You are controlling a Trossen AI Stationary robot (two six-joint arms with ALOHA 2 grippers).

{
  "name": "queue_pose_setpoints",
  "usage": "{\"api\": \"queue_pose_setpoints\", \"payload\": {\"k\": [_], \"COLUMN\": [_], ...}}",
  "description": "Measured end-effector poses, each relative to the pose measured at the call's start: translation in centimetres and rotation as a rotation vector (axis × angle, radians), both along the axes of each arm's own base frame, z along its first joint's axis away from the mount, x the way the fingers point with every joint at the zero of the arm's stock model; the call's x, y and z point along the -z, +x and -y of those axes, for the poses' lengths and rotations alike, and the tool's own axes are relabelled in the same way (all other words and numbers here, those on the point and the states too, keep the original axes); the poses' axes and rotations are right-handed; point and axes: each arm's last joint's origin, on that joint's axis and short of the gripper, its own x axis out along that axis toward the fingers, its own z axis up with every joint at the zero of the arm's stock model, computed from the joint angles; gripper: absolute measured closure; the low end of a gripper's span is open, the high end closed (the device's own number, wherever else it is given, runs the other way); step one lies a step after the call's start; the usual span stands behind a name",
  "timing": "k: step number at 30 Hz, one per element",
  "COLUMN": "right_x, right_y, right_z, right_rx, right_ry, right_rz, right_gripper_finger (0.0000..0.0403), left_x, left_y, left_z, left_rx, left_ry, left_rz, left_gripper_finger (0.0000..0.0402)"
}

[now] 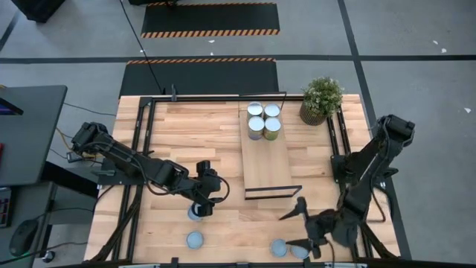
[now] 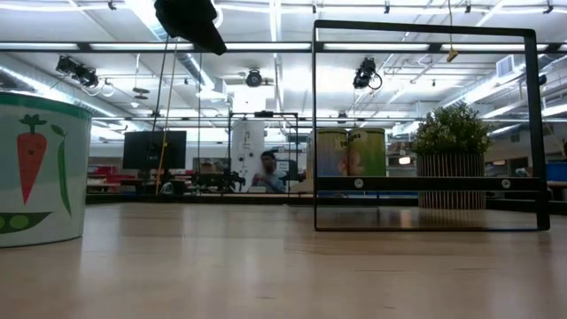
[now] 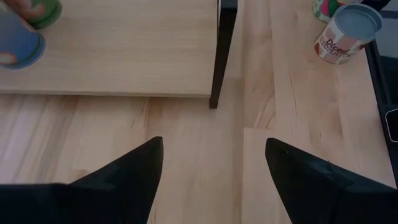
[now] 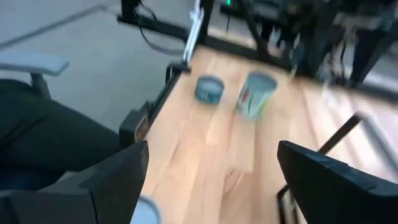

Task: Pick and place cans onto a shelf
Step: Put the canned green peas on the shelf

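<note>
Both sets of jaws stand parted and grasp nothing. The left gripper point(image 1: 204, 201) hangs over the near half of the pale wooden worktop point(image 1: 186, 126), just above one small metal can with a bluish-grey round top point(image 1: 195, 214); its wrist view shows bare wood between its two dark fingers point(image 3: 124, 177). The right gripper point(image 1: 301, 227) is spread wide above the near right part of the worktop, its dark fingers point(image 4: 118, 180) framing empty boards.

Near the front edge lie three more bluish-topped cans: one point(image 1: 195, 240) below the left gripper, and two point(image 1: 279, 246) point(image 1: 300, 252) close together by the right gripper.

The long light-wood shelf with a dark front edge and thin black wire frame point(image 1: 266, 167) runs down the middle of the worktop. Four cans point(image 1: 264, 121) stand in a tight square cluster at its far end; the rest of the board is bare.

A potted green plant point(image 1: 320, 100) sits at the far right corner, just beside the shelf. In the low view, a white can printed with a carrot and peas point(image 2: 40, 168) stands close at the left.
</note>
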Motion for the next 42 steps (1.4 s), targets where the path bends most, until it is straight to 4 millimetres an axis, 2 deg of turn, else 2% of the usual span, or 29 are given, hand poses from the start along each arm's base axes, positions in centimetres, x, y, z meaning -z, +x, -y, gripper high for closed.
{"api": "queue_pose_setpoints", "payload": {"k": [11,16,19,28,42], "right_x": [2.4,4.7,5.1,6.0,7.0], "right_y": [1.4,2.1,2.1,0.7,0.4], "right_z": [-5.0,-6.9,-7.6,-8.8,-8.4], "right_rx": [0.164,0.211,0.259,0.312,0.396], "right_ry": [0.153,0.13,0.127,0.052,0.049], "right_rz": [-0.376,-0.527,-0.618,-0.667,-0.746], "right_gripper_finger": [0.0038,0.0039,0.0039,0.0039,0.0039], "left_x": [0.3,0.3,0.3,0.3,0.3], "left_y": [-0.3,-0.3,-0.3,-0.3,-0.3], "left_z": [-0.2,-0.3,-0.3,-0.3,-0.3], "left_rx": [0.002,0.014,0.014,0.014,0.014], "left_ry": [0.022,0.039,0.04,0.039,0.042], "left_rz": [-0.045,-0.05,-0.05,-0.05,-0.055], "left_gripper_finger": [0.0114,0.0114,0.0114,0.0114,0.0114]}}
